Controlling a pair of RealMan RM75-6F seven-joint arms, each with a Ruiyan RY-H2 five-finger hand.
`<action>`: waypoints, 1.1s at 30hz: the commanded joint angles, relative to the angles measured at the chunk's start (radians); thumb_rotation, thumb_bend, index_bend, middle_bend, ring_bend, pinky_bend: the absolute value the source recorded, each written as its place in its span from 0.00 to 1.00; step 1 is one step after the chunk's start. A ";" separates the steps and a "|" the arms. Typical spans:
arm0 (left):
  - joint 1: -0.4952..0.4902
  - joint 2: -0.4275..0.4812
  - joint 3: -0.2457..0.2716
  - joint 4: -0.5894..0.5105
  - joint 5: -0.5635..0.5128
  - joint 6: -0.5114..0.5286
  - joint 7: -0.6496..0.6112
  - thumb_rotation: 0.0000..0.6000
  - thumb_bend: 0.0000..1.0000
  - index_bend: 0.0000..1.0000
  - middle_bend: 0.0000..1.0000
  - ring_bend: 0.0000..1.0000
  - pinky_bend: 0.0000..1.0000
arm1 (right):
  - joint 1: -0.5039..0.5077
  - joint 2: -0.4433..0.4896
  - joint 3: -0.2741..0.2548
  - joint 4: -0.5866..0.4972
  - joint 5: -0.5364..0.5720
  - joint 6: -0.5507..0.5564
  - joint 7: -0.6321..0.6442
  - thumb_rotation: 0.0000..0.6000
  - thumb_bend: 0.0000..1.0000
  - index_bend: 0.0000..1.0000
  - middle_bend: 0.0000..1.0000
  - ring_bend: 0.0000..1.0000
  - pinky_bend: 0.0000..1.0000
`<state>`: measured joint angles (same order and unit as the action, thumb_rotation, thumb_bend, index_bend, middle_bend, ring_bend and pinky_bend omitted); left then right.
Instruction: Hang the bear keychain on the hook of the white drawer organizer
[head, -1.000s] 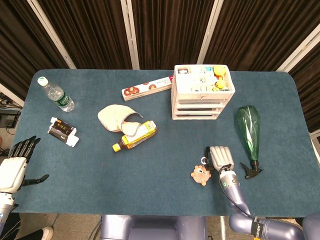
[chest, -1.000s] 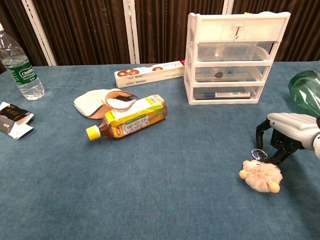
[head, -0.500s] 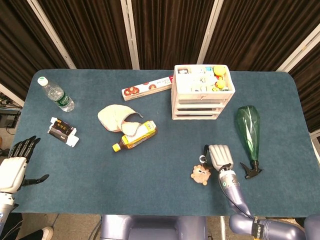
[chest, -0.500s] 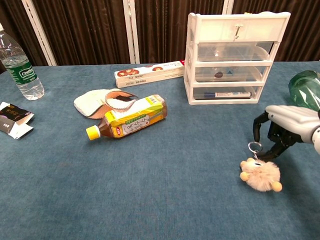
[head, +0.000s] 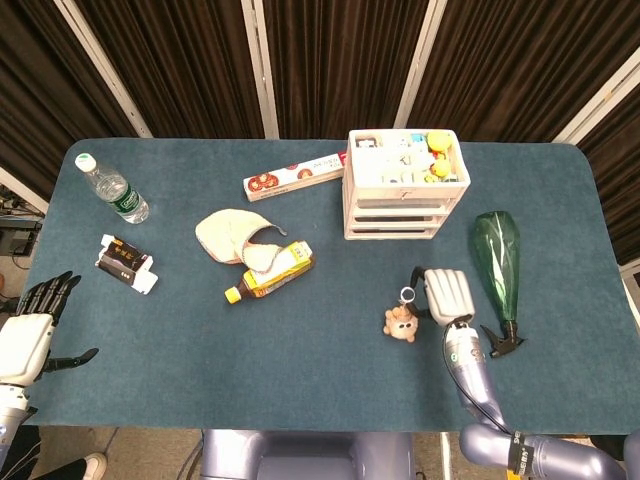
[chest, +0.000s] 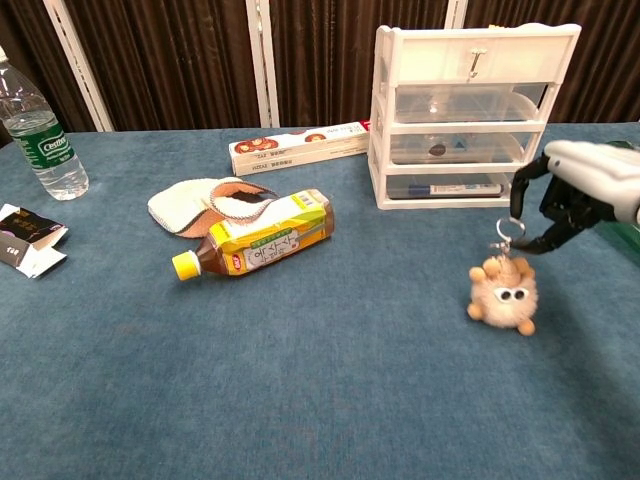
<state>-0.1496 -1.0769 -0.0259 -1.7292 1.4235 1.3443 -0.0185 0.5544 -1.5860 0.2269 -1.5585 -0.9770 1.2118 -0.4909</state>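
Note:
The fluffy tan bear keychain hangs clear of the table by its metal ring, eyes facing the chest camera. My right hand pinches that ring at front right. The white drawer organizer stands behind it, and a small hook shows on its top drawer front. My left hand hovers open off the table's front left corner, seen only in the head view.
A green spray bottle lies right of my right hand. A yellow tea bottle, a cream pouch, a long box, a water bottle and a small packet lie to the left.
My right hand has lifted the bear off the table by its ring and carried it up and back toward the organizer. The left hand has not moved.

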 joint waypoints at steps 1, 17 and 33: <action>0.000 0.000 0.000 0.000 0.001 0.000 -0.001 1.00 0.00 0.00 0.00 0.00 0.00 | 0.001 -0.008 0.024 0.006 -0.042 0.042 0.026 1.00 0.21 0.56 1.00 1.00 0.94; -0.002 0.010 0.010 -0.006 0.021 -0.005 -0.019 1.00 0.00 0.00 0.00 0.00 0.00 | 0.055 -0.129 0.119 0.183 -0.193 0.138 0.205 1.00 0.21 0.56 1.00 1.00 0.94; -0.005 0.008 0.011 0.012 0.039 -0.001 -0.044 1.00 0.00 0.00 0.00 0.00 0.00 | 0.165 -0.279 0.236 0.470 -0.193 0.155 0.310 1.00 0.21 0.56 1.00 1.00 0.94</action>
<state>-0.1538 -1.0691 -0.0149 -1.7167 1.4629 1.3441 -0.0617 0.7053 -1.8507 0.4495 -1.1064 -1.1725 1.3632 -0.1894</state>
